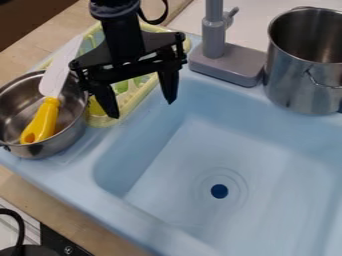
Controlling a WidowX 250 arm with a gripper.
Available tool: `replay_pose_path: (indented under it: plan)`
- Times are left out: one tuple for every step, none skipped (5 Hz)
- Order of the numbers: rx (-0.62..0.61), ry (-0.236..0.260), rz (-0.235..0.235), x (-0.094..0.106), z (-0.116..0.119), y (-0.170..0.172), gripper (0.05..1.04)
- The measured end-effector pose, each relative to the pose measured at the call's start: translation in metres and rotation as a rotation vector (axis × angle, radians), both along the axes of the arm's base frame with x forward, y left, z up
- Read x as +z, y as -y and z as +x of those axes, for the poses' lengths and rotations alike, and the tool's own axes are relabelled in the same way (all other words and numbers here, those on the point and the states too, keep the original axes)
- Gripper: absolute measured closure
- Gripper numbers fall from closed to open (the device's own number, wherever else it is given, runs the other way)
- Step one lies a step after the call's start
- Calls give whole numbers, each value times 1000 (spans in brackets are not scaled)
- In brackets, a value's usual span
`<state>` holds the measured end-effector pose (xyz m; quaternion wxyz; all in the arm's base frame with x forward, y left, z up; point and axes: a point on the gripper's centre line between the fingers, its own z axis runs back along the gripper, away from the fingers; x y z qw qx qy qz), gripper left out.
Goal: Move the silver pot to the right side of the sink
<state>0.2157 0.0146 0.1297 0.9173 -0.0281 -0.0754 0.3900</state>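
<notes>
The black two-finger hand (144, 111) hung down at 11 o'clock in the view, over the near end of a pale yellow plastic drying rack (137, 99) and the adjoining edge of the basin. Its fingers stood apart with nothing between them, so it was open. Green pieces showed in the rack. Just beside it, at 9 o'clock, sat a shallow round silver metal pan (65, 137) on the rim of the light-blue rectangular sink (73, 175). A utensil with a yellow handle (43, 121) and a white blade (57, 70) leaned in the pan, handle low inside, blade sticking out over the wall toward 1 o'clock. At 1 o'clock a grey block-based faucet (224, 64) rose from the sink's rim. The tall silver metal pot (297, 82) stood upright at 2 o'clock, just beside the faucet's base and well apart from the hand, a small wire handle on its wall. The round dark drain hole (219, 191) lay at 5 o'clock in the basin. Between 7 and 8 o'clock ran the wooden table (60, 210), with black-and-white equipment (57, 242) past it.
</notes>
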Motion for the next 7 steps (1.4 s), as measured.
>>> replay_pose_path:
  plan:
    - [-39,7,-16,6,0,9,88]
    - [-72,15,-20,18,-5,14,88]
    - [-101,25,-35,37,-10,12,88]
    - [-104,-70,24,46,-24,-3,88]
    - [-76,-99,55,46,-40,-17,88]
    - [-85,-109,64,34,-48,-24,88]
    - [-122,-102,80,19,-49,-25,88]
